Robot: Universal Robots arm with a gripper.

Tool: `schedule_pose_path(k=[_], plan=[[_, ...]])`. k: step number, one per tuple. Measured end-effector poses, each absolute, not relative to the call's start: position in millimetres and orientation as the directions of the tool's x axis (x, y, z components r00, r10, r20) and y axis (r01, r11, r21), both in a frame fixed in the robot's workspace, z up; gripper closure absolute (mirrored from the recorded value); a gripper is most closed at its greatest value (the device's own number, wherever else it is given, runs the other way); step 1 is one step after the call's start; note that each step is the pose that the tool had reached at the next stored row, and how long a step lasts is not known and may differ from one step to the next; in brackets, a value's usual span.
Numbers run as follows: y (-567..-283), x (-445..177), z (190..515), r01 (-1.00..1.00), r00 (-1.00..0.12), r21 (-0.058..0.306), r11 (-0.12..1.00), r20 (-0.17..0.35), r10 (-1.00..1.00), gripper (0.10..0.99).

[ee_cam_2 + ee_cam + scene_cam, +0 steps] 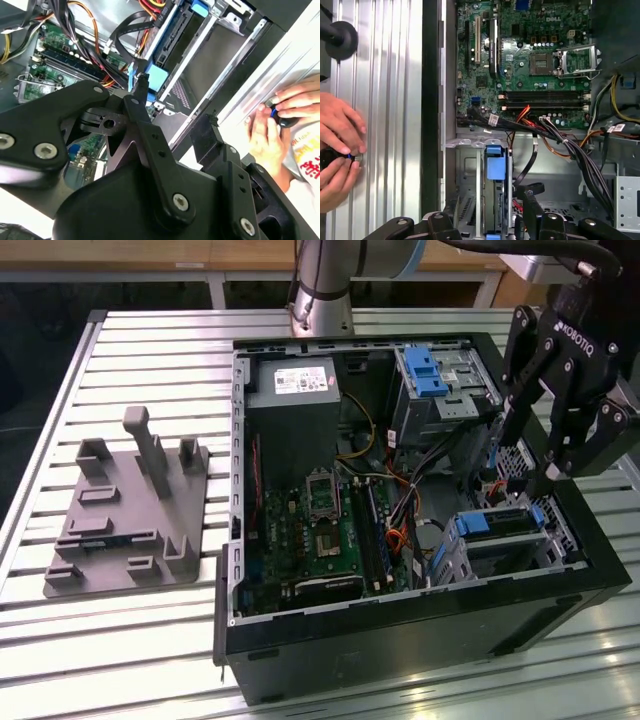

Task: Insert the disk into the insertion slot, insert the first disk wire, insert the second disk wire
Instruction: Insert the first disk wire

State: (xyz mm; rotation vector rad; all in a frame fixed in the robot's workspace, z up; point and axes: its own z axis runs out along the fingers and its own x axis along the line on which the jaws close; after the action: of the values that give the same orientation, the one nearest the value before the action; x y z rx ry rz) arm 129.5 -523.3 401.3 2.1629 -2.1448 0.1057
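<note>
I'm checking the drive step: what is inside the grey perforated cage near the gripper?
The disk, edged in blue, sits in the insertion slot. The slot's walls cover its label and any wire connection.

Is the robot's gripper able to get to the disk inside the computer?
Probably yes: the case lies open, and the gripper hangs just above the disk, though cables run close by.
</note>
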Motion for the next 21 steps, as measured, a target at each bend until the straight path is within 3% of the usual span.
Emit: schedule_pose_path(k=[13, 21], plan=[[-513.6, 162.3, 393.1, -1.0, 0.011, 0.027, -0.008, 0.126, -0.992, 0.471], [-512.1, 162.8, 386.8, -0.999, -0.024, 0.02, 0.028, 0.175, -0.984, 0.471]])
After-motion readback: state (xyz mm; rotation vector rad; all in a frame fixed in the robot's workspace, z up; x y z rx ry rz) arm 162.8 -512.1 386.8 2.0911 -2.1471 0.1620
